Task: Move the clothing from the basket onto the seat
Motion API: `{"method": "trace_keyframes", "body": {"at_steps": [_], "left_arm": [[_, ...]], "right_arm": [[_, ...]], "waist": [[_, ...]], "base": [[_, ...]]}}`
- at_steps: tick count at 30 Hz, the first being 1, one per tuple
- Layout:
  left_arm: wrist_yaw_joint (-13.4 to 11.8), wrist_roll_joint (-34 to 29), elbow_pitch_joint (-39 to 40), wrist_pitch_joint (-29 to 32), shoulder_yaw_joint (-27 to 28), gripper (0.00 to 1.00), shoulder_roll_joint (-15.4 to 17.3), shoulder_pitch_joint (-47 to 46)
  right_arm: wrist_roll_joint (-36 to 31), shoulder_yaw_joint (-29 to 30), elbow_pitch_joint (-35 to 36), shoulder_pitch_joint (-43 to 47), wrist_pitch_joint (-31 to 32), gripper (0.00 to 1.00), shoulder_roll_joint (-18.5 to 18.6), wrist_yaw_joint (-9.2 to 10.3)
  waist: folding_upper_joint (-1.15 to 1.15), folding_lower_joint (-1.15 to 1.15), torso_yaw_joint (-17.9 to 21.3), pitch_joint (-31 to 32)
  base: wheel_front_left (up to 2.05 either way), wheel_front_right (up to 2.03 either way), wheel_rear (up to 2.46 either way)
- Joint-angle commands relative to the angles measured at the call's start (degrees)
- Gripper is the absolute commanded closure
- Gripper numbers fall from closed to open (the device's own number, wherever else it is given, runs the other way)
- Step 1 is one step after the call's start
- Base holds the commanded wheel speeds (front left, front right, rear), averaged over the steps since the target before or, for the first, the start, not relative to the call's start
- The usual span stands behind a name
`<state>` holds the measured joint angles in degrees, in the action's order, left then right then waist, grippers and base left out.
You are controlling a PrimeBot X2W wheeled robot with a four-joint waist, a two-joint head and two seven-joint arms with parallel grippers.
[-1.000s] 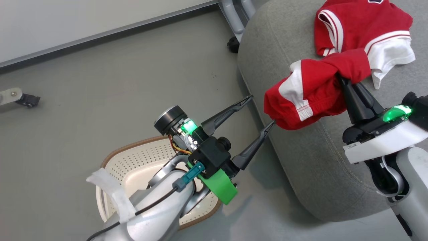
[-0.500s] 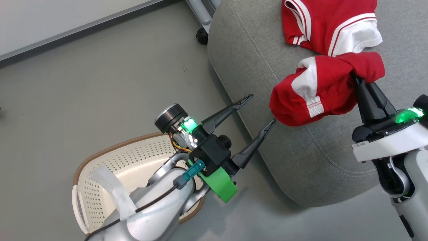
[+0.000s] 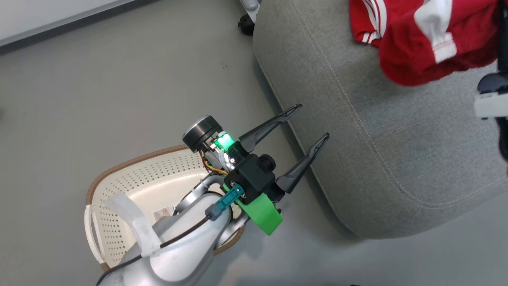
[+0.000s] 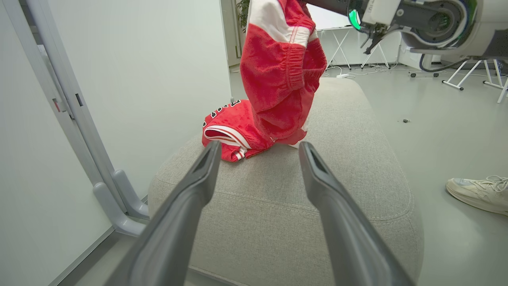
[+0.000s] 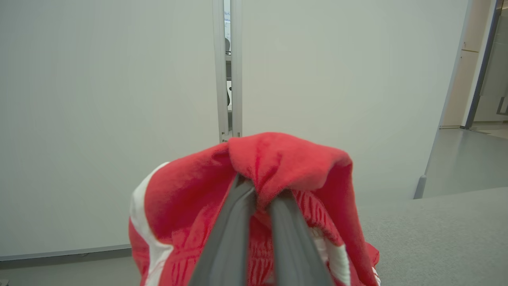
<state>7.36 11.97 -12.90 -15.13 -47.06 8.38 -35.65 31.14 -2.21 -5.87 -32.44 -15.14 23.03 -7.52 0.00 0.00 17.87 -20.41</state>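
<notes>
Clothing (image 4: 279, 75) dangled from the right gripper (image 5: 260, 190), clenched on a red fold. The left wrist view caught a second garment (image 4: 232, 127) lying on the seat (image 4: 337, 198) (left gripper (image 3: 313, 121) splayed, empty). Basket (image 3: 131, 176) sat near left on grey floor (image 3: 119, 99), white wall (image 5: 99, 99) beyond.

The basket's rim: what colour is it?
Brown rim on the cream-white basket; best in the head view.

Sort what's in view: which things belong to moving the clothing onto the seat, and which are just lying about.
Job in hand:
- hanging garment, held in the shut right gripper
- second garment, lying on the seat
- basket
- left gripper, open

Lying about:
- pale shoe on the floor
- grey partition legs
- black caster
</notes>
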Motion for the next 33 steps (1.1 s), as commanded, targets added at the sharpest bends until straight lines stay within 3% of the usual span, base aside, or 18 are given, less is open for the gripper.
{"method": "trace_keyframes", "body": {"at_steps": [1, 14, 21, 33], "left_arm": [[0.19, -0.46, 0.19, -0.01, -0.16, 0.0, 0.04, -1.46], [0.18, -1.8, 0.61, -0.01, -1.52, 0.0, 0.74, -8.35], [0.18, -2.57, 1.09, -0.01, -2.36, 0.0, 0.31, -11.39], [0.17, -3.02, 1.63, -0.01, -2.25, 0.0, -0.01, -12.61]], "right_arm": [[-1.05, 1.32, -1.11, -2.98, -0.01, 1.0, 0.92, 0.06], [-5.24, 11.93, -13.15, -23.69, -0.01, 1.0, 6.44, 0.06], [-7.27, 15.18, -22.5, -30.81, 0.0, 1.0, 7.46, 0.06], [-9.53, 17.25, -33.27, -25.99, 0.0, 1.0, 2.36, 0.06]], "waist": [[0.0, 0.0, -1.16, -2.88], [0.0, 0.0, -4.84, -15.51], [0.0, 0.0, -6.54, -20.13], [0.0, 0.0, -7.83, -22.61]], "base": [[0.0, 0.0, 0.0], [0.0, 0.0, 0.0], [0.0, 0.0, 0.0], [0.0, 0.0, 0.0]]}}
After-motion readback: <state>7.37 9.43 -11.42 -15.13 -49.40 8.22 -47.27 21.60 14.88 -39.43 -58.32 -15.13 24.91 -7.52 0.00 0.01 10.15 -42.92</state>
